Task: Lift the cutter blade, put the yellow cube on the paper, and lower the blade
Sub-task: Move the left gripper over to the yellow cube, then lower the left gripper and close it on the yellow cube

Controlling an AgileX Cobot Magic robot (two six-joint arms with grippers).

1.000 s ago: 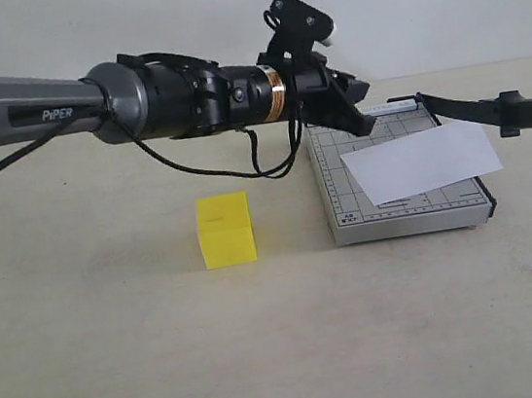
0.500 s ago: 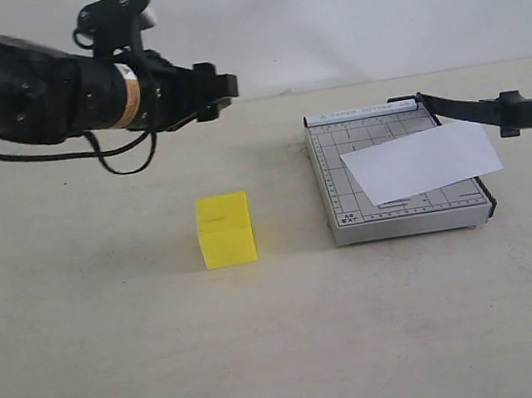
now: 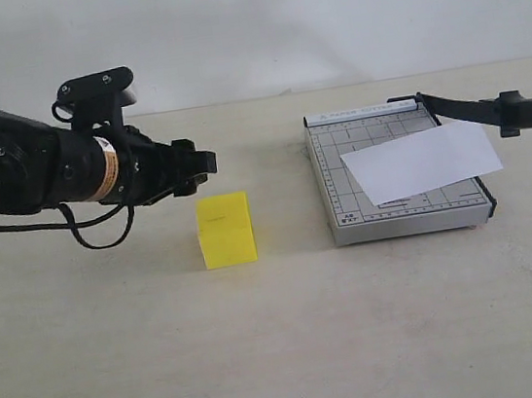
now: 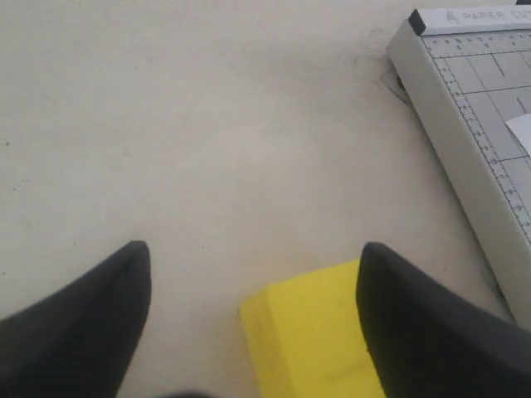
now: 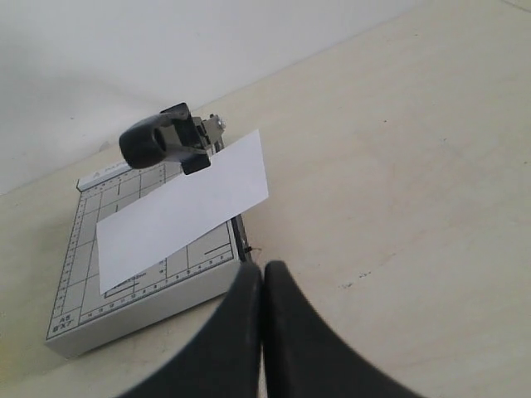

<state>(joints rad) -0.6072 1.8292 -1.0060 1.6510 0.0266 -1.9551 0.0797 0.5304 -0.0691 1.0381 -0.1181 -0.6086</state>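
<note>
Backdrop: plain pale wall (image 3: 340, 13) behind a beige table (image 3: 286, 353) that carries everything.
Grey board (image 3: 338, 211): lies flat on the table, at 3 o'clock from the middle of the exterior view.
Cutter blade (image 3: 465, 110): hinged at the board's 1 o'clock corner, it runs out past the 3 o'clock edge to its thick handle. It looks lifted off the board, which leaves the top free for loading.
Paper (image 3: 423, 161): lies skewed on the board, with its 3 o'clock end hanging over the cutting edge beneath the blade. That makes it the open landing spot for the cube.
Yellow cube (image 3: 226, 229): sits on the table at 9 o'clock from the board, well apart from it and not yet lifted.
Left gripper (image 3: 197, 162): hangs just at 11 o'clock of the cube. In its wrist view the fingers are spread wide, with the cube's near corner showing low between them. The spread looks meant to straddle the cube, but nothing is grasped.
Right gripper (image 5: 261, 267): fingertips pressed together on nothing. It is parked off the board's near corner, apparently clear of the blade's swing.
Step in hand: likely the pick-up of the cube. Placing it and lowering the blade are not yet done.
</note>
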